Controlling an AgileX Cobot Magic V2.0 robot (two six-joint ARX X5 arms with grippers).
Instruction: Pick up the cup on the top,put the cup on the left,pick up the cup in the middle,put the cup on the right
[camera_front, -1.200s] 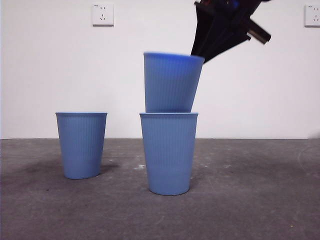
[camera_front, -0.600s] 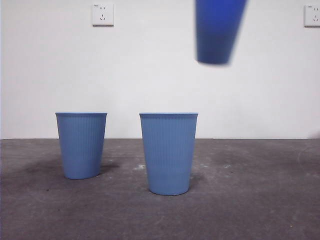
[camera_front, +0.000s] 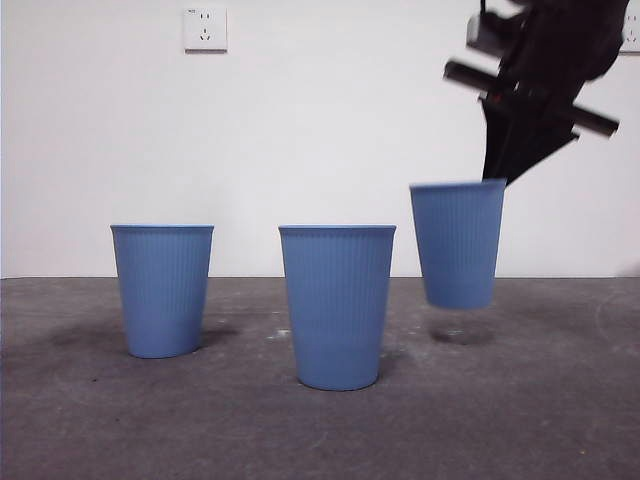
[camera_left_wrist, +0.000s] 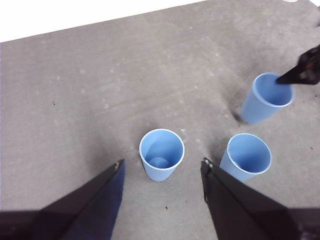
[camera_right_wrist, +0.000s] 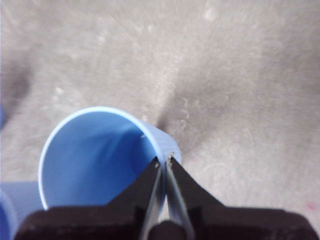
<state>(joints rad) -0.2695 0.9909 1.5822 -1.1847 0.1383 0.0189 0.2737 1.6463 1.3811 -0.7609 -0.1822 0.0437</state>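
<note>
From the front: pulled clear of the stack a second ago, high at the frame's top half a second ago, now down low to the right of the middle cup (camera_front: 337, 305) as the carried cup (camera_front: 457, 245), hanging just above the bench (camera_front: 560, 410) with a soft shadow below and apart from its neighbour. Pinched at the rim by the right fingers (camera_front: 497, 165), slanting in dark from the top corner. Leaves only the set-down and release, by the look of it, with the left cup (camera_front: 162, 290) already standing on its own. All three alike: blue, tapered, finely ribbed down the sides, matte like thin plastic or paper. From the left wrist: left fingers (camera_left_wrist: 100, 205) spread wide and holding nothing, waiting high over the grey, speckled, slightly scuffed bench (camera_left_wrist: 100, 75); three round open mouths below, the carried cup (camera_left_wrist: 270, 97) tilted a little. From the right wrist: right fingers (camera_right_wrist: 175, 177) clenched on the thin wall of the carried cup (camera_right_wrist: 95, 160), one inside, one outside; smooth interior, crisp pale rim.
</note>
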